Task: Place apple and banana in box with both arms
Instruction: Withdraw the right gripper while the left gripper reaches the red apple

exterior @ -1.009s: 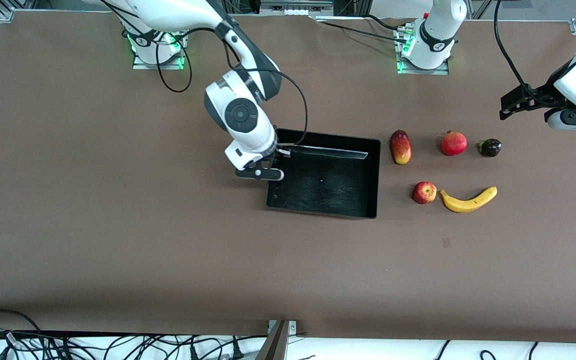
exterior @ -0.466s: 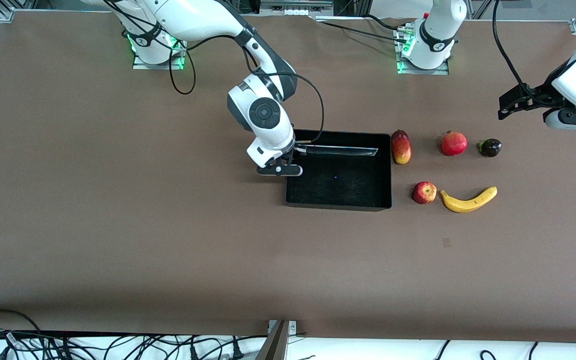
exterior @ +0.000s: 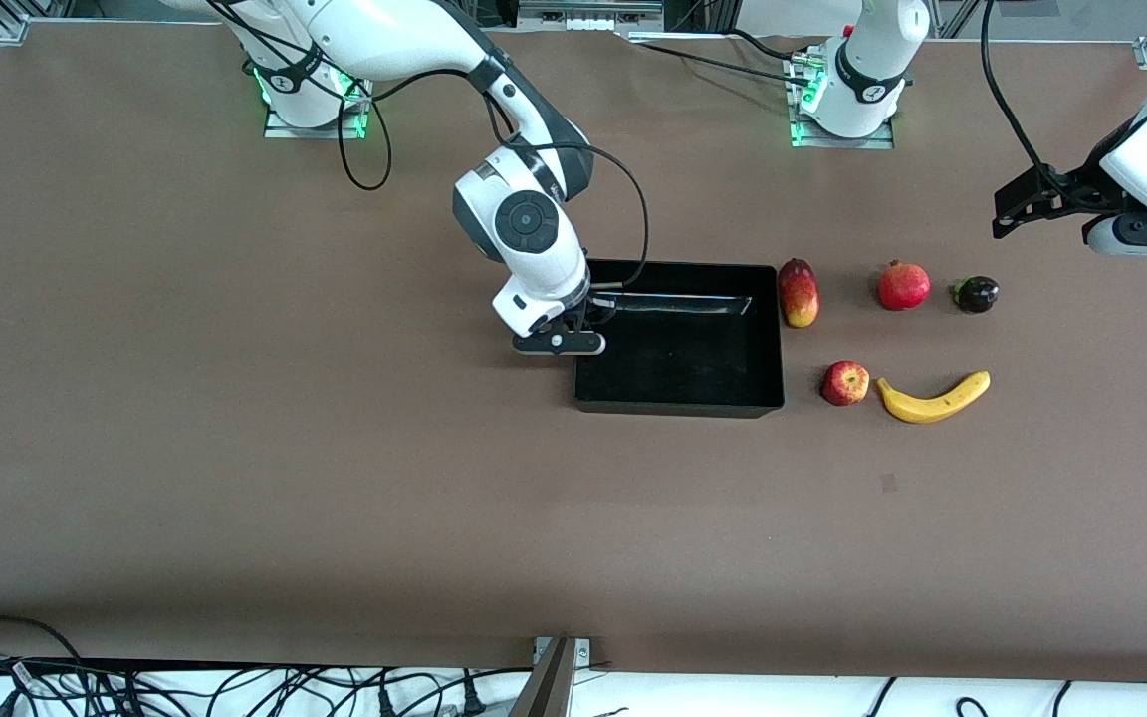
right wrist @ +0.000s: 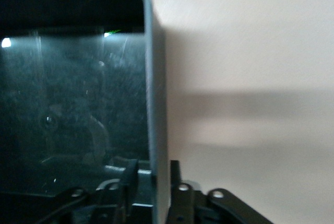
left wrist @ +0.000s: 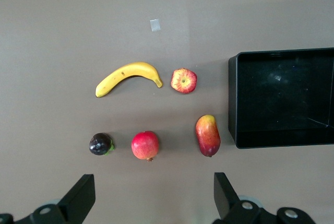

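The black box (exterior: 678, 405) sits mid-table; its wall also shows in the left wrist view (left wrist: 232, 104) and the right wrist view (right wrist: 155, 88). My right gripper (exterior: 583, 324) is letting go of the box wall at the end toward the right arm, one finger inside and one outside (right wrist: 154, 174). The apple (exterior: 845, 383) (left wrist: 183, 80) lies beside the box toward the left arm's end. The banana (exterior: 934, 400) (left wrist: 128, 73) lies right beside the apple. My left gripper (exterior: 1007, 214) (left wrist: 151, 200) is open and empty, high over bare table by the fruit.
A red-yellow mango (exterior: 798, 292) lies close against the box's end. A pomegranate (exterior: 904, 285) and a dark purple fruit (exterior: 976, 294) lie in a row with it, farther from the front camera than the apple and banana.
My right gripper has dragged the box toward the left arm's end, up beside the mango; most of that motion came early. The left arm has barely moved.
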{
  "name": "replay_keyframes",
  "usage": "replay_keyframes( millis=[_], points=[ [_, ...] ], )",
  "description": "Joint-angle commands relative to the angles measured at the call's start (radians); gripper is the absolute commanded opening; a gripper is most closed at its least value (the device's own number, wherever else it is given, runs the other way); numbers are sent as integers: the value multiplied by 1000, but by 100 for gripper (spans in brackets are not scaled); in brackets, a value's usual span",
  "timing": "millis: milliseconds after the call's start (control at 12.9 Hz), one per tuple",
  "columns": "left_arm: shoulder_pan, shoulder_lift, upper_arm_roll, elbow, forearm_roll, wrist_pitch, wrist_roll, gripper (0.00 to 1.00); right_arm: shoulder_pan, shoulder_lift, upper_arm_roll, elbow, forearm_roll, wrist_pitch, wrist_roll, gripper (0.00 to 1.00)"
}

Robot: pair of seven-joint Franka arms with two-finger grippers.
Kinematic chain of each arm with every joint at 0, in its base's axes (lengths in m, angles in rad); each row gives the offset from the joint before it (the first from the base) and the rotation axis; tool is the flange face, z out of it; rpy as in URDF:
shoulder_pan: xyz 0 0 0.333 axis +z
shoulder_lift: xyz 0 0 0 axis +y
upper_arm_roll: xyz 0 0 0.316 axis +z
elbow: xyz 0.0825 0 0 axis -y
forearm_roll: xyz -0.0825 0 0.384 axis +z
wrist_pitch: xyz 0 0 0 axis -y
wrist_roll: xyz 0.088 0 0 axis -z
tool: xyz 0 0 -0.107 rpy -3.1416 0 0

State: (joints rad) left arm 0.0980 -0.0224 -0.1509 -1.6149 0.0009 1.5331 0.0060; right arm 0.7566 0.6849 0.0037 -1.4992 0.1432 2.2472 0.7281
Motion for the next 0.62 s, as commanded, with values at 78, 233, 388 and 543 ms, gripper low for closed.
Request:
replay_keyframes(
  millis=[78, 233, 388, 543],
  points=[
    [-6, 16, -6, 33, 13, -8, -5, 100, 0, -209, -158, 1, -10, -268, -83, 100],
    [-6, 16, -6, 33, 13, -10, 2, 100, 0, -304, -281, -1, -8, -333, -128, 100],
    [-4, 25, -6, 35, -11, -1, 9, 100, 0, -376, -399, 0, -13, -391, -241, 100],
    [-20, 44, -10, 6, -30, 56, 2, 100, 0, -430, -525, 1, -10, -476, -388, 100]
  ],
)
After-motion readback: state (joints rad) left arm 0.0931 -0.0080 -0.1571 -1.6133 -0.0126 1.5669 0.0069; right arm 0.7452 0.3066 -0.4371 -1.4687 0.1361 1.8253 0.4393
